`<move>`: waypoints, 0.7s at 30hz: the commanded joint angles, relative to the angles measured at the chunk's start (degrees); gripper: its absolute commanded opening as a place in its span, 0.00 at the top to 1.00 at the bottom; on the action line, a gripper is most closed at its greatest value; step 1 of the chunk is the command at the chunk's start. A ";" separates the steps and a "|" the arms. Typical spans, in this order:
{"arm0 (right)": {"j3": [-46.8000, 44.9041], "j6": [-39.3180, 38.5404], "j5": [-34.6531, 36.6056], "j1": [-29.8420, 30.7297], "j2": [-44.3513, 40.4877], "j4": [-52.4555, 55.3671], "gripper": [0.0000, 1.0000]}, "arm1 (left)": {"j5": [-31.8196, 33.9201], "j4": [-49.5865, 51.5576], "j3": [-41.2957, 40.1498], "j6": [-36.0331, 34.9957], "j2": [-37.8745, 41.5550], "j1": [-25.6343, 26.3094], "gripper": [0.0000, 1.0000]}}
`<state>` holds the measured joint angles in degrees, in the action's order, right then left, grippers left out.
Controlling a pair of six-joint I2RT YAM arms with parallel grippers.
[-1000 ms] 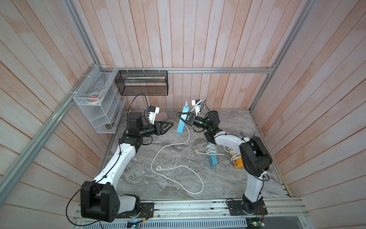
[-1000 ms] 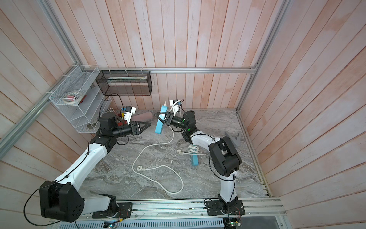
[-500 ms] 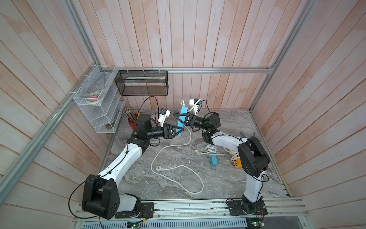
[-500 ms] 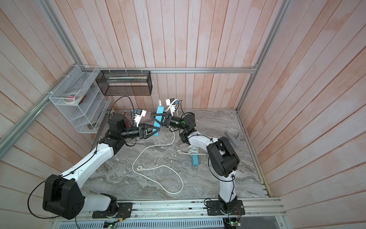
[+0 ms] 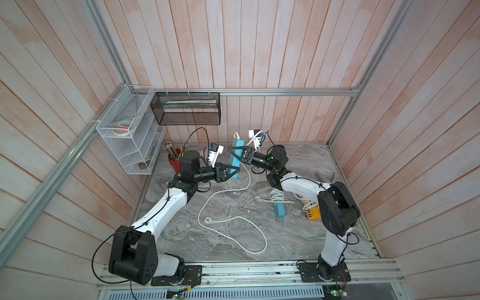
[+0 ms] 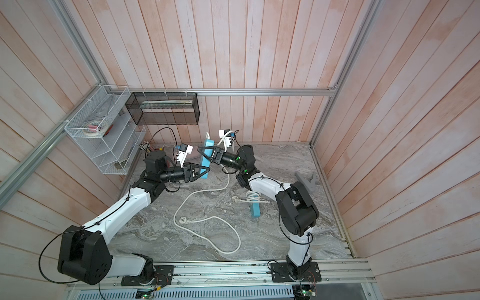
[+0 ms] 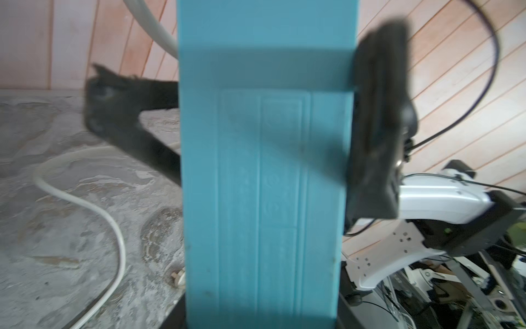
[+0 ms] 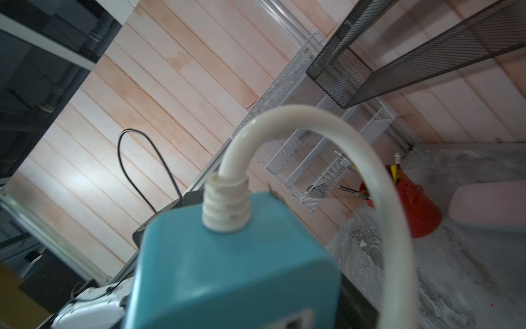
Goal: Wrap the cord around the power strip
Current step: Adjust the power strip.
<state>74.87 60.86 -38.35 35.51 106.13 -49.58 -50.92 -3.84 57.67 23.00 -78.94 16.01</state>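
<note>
Holding the power strip (image 5: 238, 144) upright in the air between both grippers, above the far centre of the table (image 5: 298, 241).

Nearest, the white cord (image 5: 228, 190) lies in a loose loop on the marble top, unwrapped, with its plug (image 5: 207, 220) just left of centre. From there it climbs to the strip's raised top end. To the right lies a second blue strip (image 5: 279, 211) with its cord coiled around it. Farther back, the left gripper (image 5: 235, 171) has its jaws clamped on the strip's lower end. The right gripper (image 5: 230, 150) straddles the upper part with one finger (image 7: 378, 119) against the strip's edge, but whether its jaws press or stand apart I cannot tell. At the far left stand a red cup (image 5: 174, 162) of pencils, a white wire rack (image 5: 130, 145) and a black mesh basket (image 5: 187, 111).
</note>
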 commanded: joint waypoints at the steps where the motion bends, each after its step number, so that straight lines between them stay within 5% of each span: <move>1: 1.69 -7.00 10.25 -1.41 -4.38 26.27 0.27 | 11.70 8.50 3.19 -11.14 1.81 -0.37 0.87; 7: 9.23 -11.48 14.49 -0.06 -3.40 41.18 0.30 | 18.16 13.06 3.80 -15.84 0.62 2.49 0.88; 11: 16.70 -12.71 17.86 0.47 0.34 48.91 0.41 | 23.69 15.04 4.15 -17.97 0.67 4.16 0.86; 17: 25.17 -15.91 20.41 2.22 5.85 54.95 0.51 | 22.93 14.90 4.53 -17.71 1.31 4.33 0.83; 21: 24.32 -18.06 21.49 2.37 5.67 52.37 0.69 | 21.71 16.18 5.52 -17.82 1.77 4.20 0.73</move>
<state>99.13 46.72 -19.44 37.76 110.89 1.45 -26.61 14.22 60.01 7.14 -78.96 19.94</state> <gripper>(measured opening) 0.342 0.519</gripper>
